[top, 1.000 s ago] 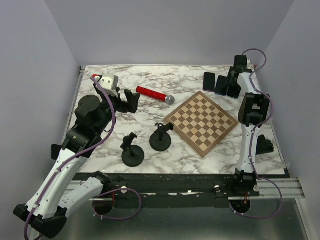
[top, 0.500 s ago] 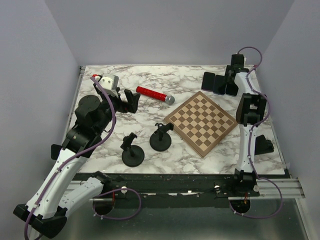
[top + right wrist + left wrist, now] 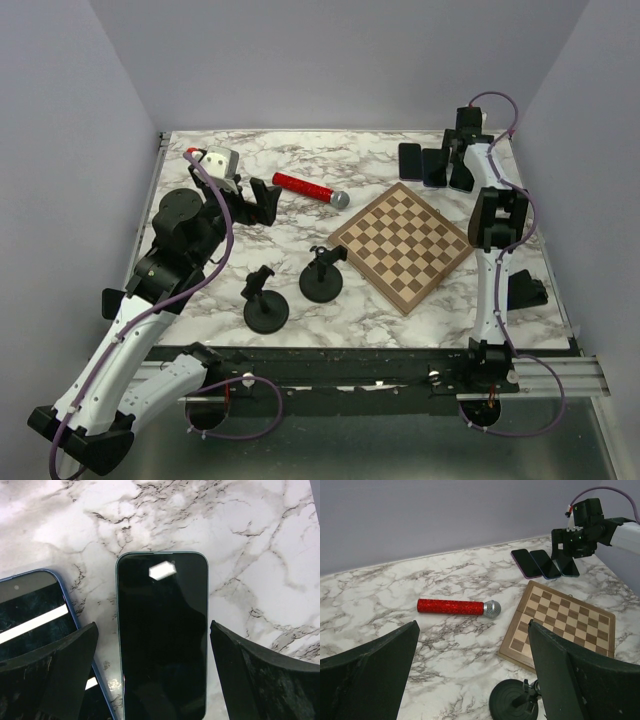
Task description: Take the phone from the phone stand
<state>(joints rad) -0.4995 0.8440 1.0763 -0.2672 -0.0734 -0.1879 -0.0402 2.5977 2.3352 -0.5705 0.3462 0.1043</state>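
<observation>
Phone (image 3: 162,655): laid flat, screen up, on the tabletop (image 3: 300,160) just beyond the far corner of the chessboard (image 3: 403,247), beside a second phone (image 3: 35,610), and straddled by the right pincer (image 3: 152,626), whose fingers are spread wide with nothing gripped. One phone stand (image 3: 322,277) and another stand (image 3: 266,303) are set left of the chessboard's left corner. The left pincer (image 3: 472,630) is held wide open and empty farther left of the chessboard, facing a red microphone (image 3: 310,189).
</observation>
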